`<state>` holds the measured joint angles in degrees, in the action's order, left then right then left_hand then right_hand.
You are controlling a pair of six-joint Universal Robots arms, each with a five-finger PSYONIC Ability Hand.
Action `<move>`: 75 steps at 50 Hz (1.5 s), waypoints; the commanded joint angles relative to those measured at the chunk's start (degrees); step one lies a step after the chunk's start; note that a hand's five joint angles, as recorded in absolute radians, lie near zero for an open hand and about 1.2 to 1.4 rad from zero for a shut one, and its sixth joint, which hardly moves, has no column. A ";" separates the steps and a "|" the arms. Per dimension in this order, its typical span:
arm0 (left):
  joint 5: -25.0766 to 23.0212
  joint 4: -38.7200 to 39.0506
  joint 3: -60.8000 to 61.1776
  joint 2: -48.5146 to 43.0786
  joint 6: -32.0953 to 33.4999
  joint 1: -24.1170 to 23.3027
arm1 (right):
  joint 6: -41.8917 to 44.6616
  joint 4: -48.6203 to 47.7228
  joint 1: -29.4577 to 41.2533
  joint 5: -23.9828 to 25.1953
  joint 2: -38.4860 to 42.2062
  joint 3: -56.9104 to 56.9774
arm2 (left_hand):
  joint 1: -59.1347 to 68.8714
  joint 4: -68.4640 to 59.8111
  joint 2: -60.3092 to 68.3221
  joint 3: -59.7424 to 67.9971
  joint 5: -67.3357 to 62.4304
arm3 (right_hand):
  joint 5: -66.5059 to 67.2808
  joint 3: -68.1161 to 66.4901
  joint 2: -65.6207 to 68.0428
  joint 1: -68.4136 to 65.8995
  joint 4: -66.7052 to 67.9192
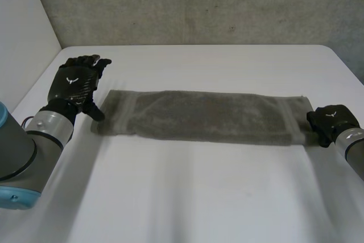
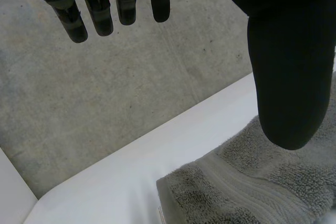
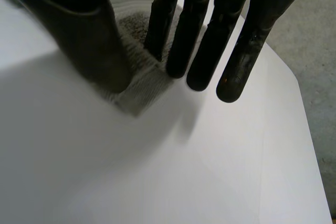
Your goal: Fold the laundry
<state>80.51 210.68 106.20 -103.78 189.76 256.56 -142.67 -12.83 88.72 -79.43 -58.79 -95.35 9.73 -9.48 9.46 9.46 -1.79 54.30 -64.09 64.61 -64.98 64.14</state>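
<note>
a: what does the right hand (image 1: 333, 121) do?
b: it pinches 1 corner of the grey towel (image 1: 205, 116).
a: and the towel?
b: it lies as a long strip on the white table (image 1: 187, 197). the left hand (image 1: 77, 83) at its other end has straight, loose fingers.

item: grey terry towel (image 1: 205, 116)
state: folded into a long, narrow strip of more than one layer
pose: flat, long side running left to right, short ends at left and right
marks: a plain woven band crosses it near each short end
place: middle of the white table (image 1: 199, 197), slightly towards the far side
hold: a corner at its right end is pinched between the thumb and fingers of the right hand (image 1: 333, 120)
</note>
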 commanded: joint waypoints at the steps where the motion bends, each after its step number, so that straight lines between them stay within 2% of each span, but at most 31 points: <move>1: 0.00 -0.01 -0.03 -0.11 -0.09 0.08 | 0.37 -0.09 -1.79 -1.25 1.13 1.91 | 0.27 -0.52 0.54 0.54 1.79 | 15.70 -15.91 15.39 -15.02 15.86; 9: 0.00 0.08 0.15 -0.11 -0.18 0.25 | 1.69 0.09 -8.20 -6.34 -0.80 5.16 | 0.27 -0.52 0.54 0.54 1.79 | 15.70 -15.91 15.39 -15.02 15.86; 16: 0.09 0.08 0.15 -0.02 -0.18 0.69 | 7.49 0.61 -7.95 -8.28 -2.03 10.09 | 0.27 -0.52 0.54 0.54 1.79 | 15.70 -15.91 15.39 -15.02 15.86; 18: 0.09 0.08 0.15 -0.02 -0.18 0.69 | 8.63 0.79 -2.62 -10.12 -3.78 12.80 | 0.27 -0.52 0.54 0.54 1.79 | 15.70 -15.91 15.39 -15.02 15.86; 19: 0.09 0.08 0.15 -0.02 -0.18 0.78 | 8.63 0.79 -2.59 -10.13 -3.79 12.82 | 0.27 -0.52 0.54 0.54 1.79 | 15.70 -15.91 15.39 -15.02 15.86; 21: 0.09 0.08 0.15 -0.02 -0.18 0.78 | 8.90 0.79 7.99 -11.79 -4.32 16.93 | 0.27 -0.52 0.54 0.54 1.79 | 15.70 -15.91 15.39 -15.02 15.86; 22: 0.09 0.08 0.15 0.07 -0.18 0.78 | 8.90 0.79 8.05 -11.80 -4.32 16.95 | 0.27 -0.52 0.54 0.54 1.79 | 15.70 -15.91 15.39 -15.02 15.86; 23: 0.09 0.08 0.15 -0.02 -0.18 0.78 | 9.07 0.96 13.01 -12.32 -4.06 19.21 | 0.27 -0.52 0.54 0.54 1.79 | 15.70 -15.91 15.39 -15.02 15.86; 24: 0.09 0.08 0.15 -0.02 -0.18 0.78 | 9.07 0.97 13.06 -12.33 -4.05 19.23 | 0.27 -0.52 0.54 0.54 1.79 | 15.70 -15.91 15.39 -15.02 15.86; 26: 0.09 0.08 0.24 -0.02 -0.18 0.69 | 9.42 0.70 22.42 -12.15 -2.83 22.91 | 0.27 -0.52 0.54 0.54 1.79 | 15.70 -15.91 15.39 -15.02 15.86; 27: 0.09 0.08 0.24 -0.02 -0.18 0.69 | 9.43 0.70 22.46 -12.15 -2.82 22.93 | 0.27 -0.52 0.54 0.54 1.79 | 15.70 -15.91 15.39 -15.02 15.86; 29: 0.09 0.08 0.24 -0.02 -0.18 0.61 | 10.04 0.61 31.64 -11.80 0.76 27.12 | 0.27 -0.52 0.54 0.54 1.79 | 15.70 -15.91 15.39 -15.02 15.86; 32: 0.09 0.08 0.32 -0.02 -0.18 0.52 | 10.74 0.70 36.09 -11.62 3.33 29.25 | 0.27 -0.52 0.54 0.54 1.79 | 15.70 -15.91 15.39 -15.02 15.86; 34: 0.09 0.08 0.32 -0.02 -0.18 0.43 | 12.49 0.70 42.56 -11.53 8.40 32.40 | 0.27 -0.52 0.54 0.54 1.79 | 15.70 -15.91 15.39 -15.02 15.86; 37: 0.09 0.08 0.32 -0.11 -0.18 0.34 | 14.08 0.35 47.05 -11.36 13.68 34.61 | 0.27 -0.52 0.54 0.54 1.79 | 15.70 -15.91 15.39 -15.02 15.86; 42: 0.00 0.08 0.32 -0.63 0.08 0.26 | 15.05 0.17 51.10 -10.31 20.01 37.42 | 0.27 -0.52 0.54 0.54 1.79 | 15.70 -15.91 15.39 -15.02 15.86; 44: 0.00 0.08 0.32 -0.81 0.08 0.26 | 15.05 0.17 51.72 -9.87 21.33 37.95 | 0.27 -0.52 0.54 0.54 1.79 | 15.70 -15.91 15.39 -15.02 15.86; 45: 0.00 0.08 0.32 -0.81 0.08 0.26 | 15.05 0.17 52.08 -9.52 22.39 38.30 | 0.27 -0.52 0.54 0.54 1.79 | 0.77 -0.98 0.47 -0.09 0.93; 46: 0.00 0.17 0.32 -0.90 0.25 0.26 | 15.05 0.17 52.08 -9.51 22.40 38.31 | 0.27 -0.52 0.54 0.54 1.79 | 0.63 -0.83 0.32 0.06 0.78; 47: 0.00 0.08 0.32 -0.98 0.34 0.26 | 15.05 0.26 52.08 -9.60 23.01 38.31 | 0.27 -0.52 0.54 0.54 1.79 | -21.03 20.82 -21.33 21.71 -20.87; 48: 0.00 0.08 0.32 -0.99 0.34 0.26 | 15.05 0.26 52.08 -9.60 23.02 38.31 | 0.27 -0.52 0.54 0.54 1.79 | -21.24 21.03 -21.55 21.93 -21.08; 49: 0.00 0.17 0.32 -1.07 0.34 0.26 | 14.70 0.35 52.08 -10.04 23.19 38.22 | 0.27 -0.52 0.54 0.54 1.79 | -42.06 41.85 -42.37 42.74 -41.90; 50: 0.00 0.17 0.32 -1.25 0.34 0.17 | 14.44 0.44 52.08 -10.30 22.76 37.78 | 0.27 -0.52 0.54 0.54 1.79 | -54.30 54.09 -54.61 54.98 -54.14; 56: 0.00 0.17 0.32 -1.34 0.34 0.08 | 10.57 0.97 50.94 -11.01 16.95 34.70 | 0.27 -0.52 0.54 0.54 1.79 | -54.30 54.09 -54.61 54.98 -54.14; 58: 0.00 0.17 0.32 -1.34 0.34 -0.10 | 3.14 0.88 48.06 -10.83 9.17 29.02 | 0.27 -0.52 0.54 0.54 1.79 | -54.30 54.09 -54.61 54.98 -54.14; 59: 0.00 0.17 0.32 -1.34 0.34 -0.10 | 3.10 0.88 48.04 -10.83 9.13 28.99 | 0.27 -0.52 0.54 0.54 1.79 | -54.30 54.09 -54.61 54.98 -54.14; 61: 0.00 0.35 0.24 -1.34 0.34 -0.36 | -4.95 1.05 43.05 -10.30 2.57 23.57 | 0.27 -0.52 0.54 0.54 1.79 | -54.30 54.09 -54.61 54.98 -54.14; 64: 0.00 0.87 -0.03 -1.78 0.34 -1.50 | -10.59 2.10 39.35 -9.08 -1.92 18.29 | 0.27 -0.52 0.54 0.54 1.79 | -54.30 54.09 -54.61 54.98 -54.14; 67: 0.00 1.22 -0.91 -2.57 0.26 -3.35 | -12.55 3.43 37.58 -8.02 -3.35 15.54 | 0.27 -0.52 0.54 0.54 1.79 | -54.30 54.09 -54.61 54.98 -54.14; 72: 0.26 0.96 -3.46 -5.20 0.26 -6.60 | -14.31 6.33 28.55 -3.46 -5.20 6.51 | 0.27 -0.52 0.54 0.54 1.79 | -54.30 54.09 -54.61 54.98 -54.14; 75: 0.35 0.52 -5.92 -8.02 0.26 -9.59 | -14.13 6.15 27.12 -2.92 -4.93 5.17 | 0.27 -0.52 0.54 0.54 1.79 | -54.30 54.09 -54.61 54.98 -54.14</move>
<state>80.63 211.71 103.71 -108.02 190.03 251.23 -156.76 -7.75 121.31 -85.07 -63.76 -84.87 9.73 -9.48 9.45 9.46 -1.79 3.45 -13.71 14.08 -13.50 14.66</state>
